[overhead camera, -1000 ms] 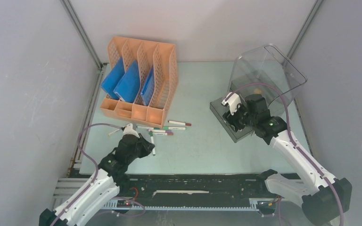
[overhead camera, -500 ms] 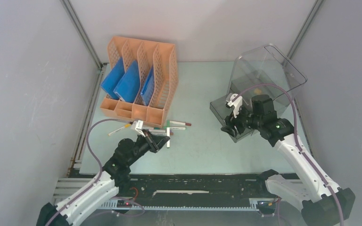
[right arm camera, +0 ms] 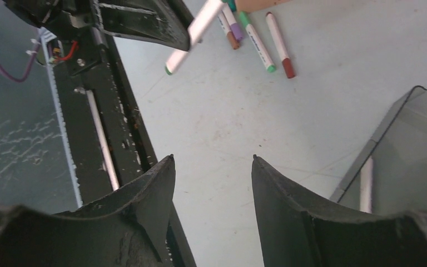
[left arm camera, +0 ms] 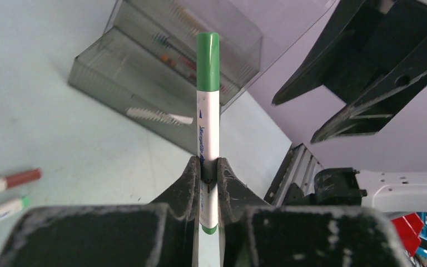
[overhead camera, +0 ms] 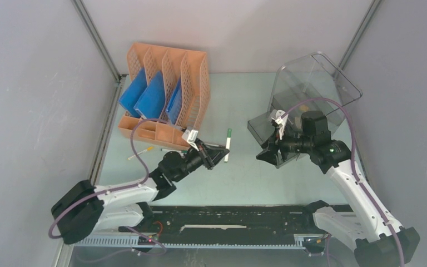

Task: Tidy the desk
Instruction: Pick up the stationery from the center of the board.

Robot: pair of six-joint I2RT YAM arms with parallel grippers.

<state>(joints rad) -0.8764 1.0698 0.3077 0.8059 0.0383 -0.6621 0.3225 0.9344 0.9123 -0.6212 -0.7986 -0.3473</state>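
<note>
Marker (left arm camera: 208, 111) — one, green-capped — in left pincer (left arm camera: 207, 169) (three blue folders (overhead camera: 151, 100) nearby)

The left gripper (left arm camera: 207, 172) pinches a white marker (left arm camera: 208, 105) low on its barrel, its green cap pointing away. Past the cap, to the right across the desk (left arm camera: 44, 111), stands a smoky clear drawer box (left arm camera: 200, 44) with its lowest drawer (left arm camera: 122, 92) pulled out. Near the box hangs the right gripper (left arm camera: 294, 121), black jaws apart. A red-capped marker (left arm camera: 8, 182) and a green-tipped marker (left arm camera: 3, 211) lie flat on the desk just beside the left gripper.
</note>
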